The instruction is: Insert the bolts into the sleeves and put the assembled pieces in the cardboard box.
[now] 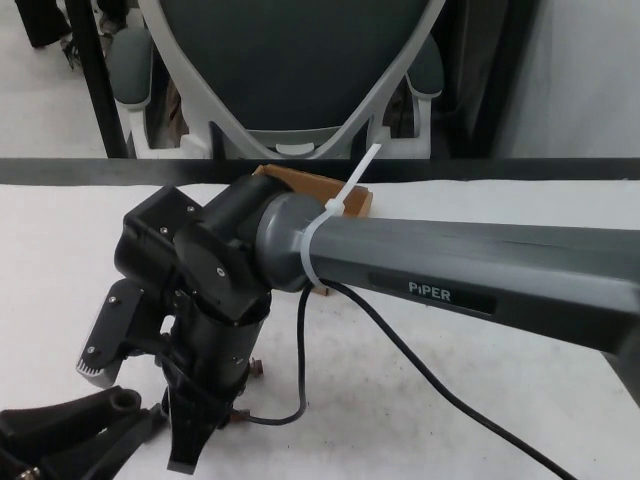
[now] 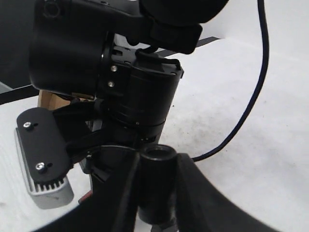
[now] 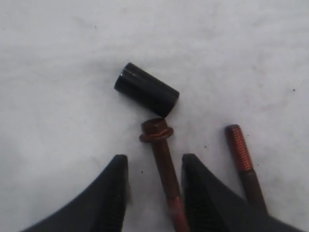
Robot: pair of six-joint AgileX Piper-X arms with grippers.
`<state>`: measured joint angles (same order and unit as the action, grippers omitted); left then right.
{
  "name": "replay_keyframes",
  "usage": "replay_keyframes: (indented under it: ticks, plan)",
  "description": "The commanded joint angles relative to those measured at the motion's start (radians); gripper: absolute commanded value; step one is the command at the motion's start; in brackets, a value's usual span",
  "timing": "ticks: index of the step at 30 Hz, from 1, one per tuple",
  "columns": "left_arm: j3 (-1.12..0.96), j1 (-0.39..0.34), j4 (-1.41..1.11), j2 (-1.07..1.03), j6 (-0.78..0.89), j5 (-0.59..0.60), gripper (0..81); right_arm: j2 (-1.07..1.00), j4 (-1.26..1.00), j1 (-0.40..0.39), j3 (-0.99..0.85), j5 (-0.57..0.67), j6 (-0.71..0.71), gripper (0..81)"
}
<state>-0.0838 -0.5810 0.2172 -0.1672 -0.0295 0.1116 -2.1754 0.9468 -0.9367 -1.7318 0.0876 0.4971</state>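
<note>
My right gripper [image 3: 155,162] hangs low over the white bench, open, with one finger on each side of a copper bolt [image 3: 163,159] that lies flat. The bolt's head almost touches a black sleeve [image 3: 146,95] lying on its side just beyond. A second bolt [image 3: 244,162] lies beside the outer finger. My left gripper [image 2: 157,198] is shut on another black sleeve [image 2: 157,169], held with its open end up. In the high view that gripper [image 1: 105,420] sits at the near left, close beside the right arm's wrist [image 1: 215,300]. The cardboard box [image 1: 345,195] stands behind the arm.
The right arm's grey forearm [image 1: 470,275] crosses the bench from the right, and its black cable [image 1: 400,350] trails over the surface. A grey chair [image 1: 290,70] stands beyond the bench's far edge. Open white bench lies to the near right.
</note>
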Motion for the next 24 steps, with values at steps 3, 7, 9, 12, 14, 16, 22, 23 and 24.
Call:
replay_keyframes:
  ticks: [3, 7, 9, 12, 14, 16, 22, 23, 24]
  plan:
    - [-0.003, 0.001, -0.013, 0.011, 0.007, 0.017, 0.8, -0.03, 0.03, 0.001, -0.013, 0.027, 0.002, 35.1]
    - [-0.003, 0.001, -0.013, 0.011, 0.007, 0.017, 0.8, -0.058, 0.031, 0.001, -0.013, 0.027, 0.002, 35.1]
    - [-0.003, 0.001, -0.013, 0.011, 0.007, 0.017, 0.8, -0.068, 0.031, 0.001, -0.016, 0.027, 0.002, 35.1]
    - [-0.003, 0.001, -0.013, 0.011, 0.007, 0.017, 0.8, -0.077, 0.029, 0.001, -0.017, 0.027, 0.002, 35.0]
    - [-0.003, 0.001, -0.013, 0.011, 0.007, 0.017, 0.8, -0.076, 0.029, 0.001, -0.017, 0.027, 0.002, 33.7]
    - [-0.003, 0.001, -0.013, 0.011, 0.007, 0.017, 0.8, -0.076, 0.027, 0.001, -0.017, 0.03, 0.002, 26.3]
    - [-0.003, 0.001, -0.013, 0.011, 0.007, 0.017, 0.8, -0.076, 0.015, 0.001, -0.017, 0.03, 0.002, 0.3]
    - [-0.003, 0.001, -0.013, 0.011, 0.007, 0.017, 0.8, -0.076, 0.015, 0.001, -0.017, 0.03, 0.002, 0.2]
    - [-0.003, 0.001, -0.013, 0.011, 0.007, 0.017, 0.8, -0.076, 0.015, 0.001, -0.017, 0.03, 0.0, 0.2]
